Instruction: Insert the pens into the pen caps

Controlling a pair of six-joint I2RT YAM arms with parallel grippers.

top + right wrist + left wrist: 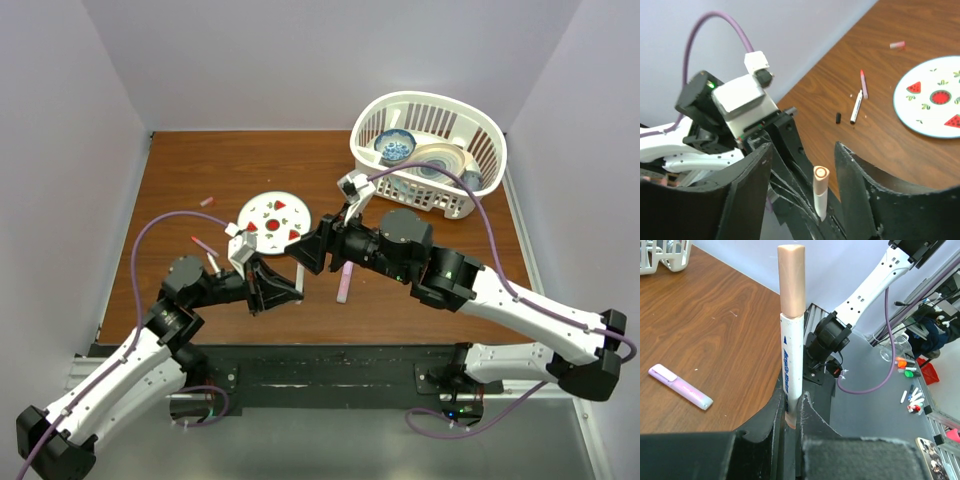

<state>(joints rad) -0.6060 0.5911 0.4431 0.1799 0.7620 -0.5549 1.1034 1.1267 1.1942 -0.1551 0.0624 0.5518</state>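
Observation:
My left gripper is shut on a white pen with blue print, held upright by its lower end. A pale peach-pink cap sits on its top end. In the right wrist view that capped end stands between the wide-open fingers of my right gripper, touching neither. In the top view the two grippers meet at the table's middle front. A second white pen, a dark cap, a thin reddish pen and a pink cap lie on the table's left side.
A thick pale pink marker lies on the wood just right of the grippers. A white plate with watermelon prints lies behind them. A white basket with dishes stands at the back right.

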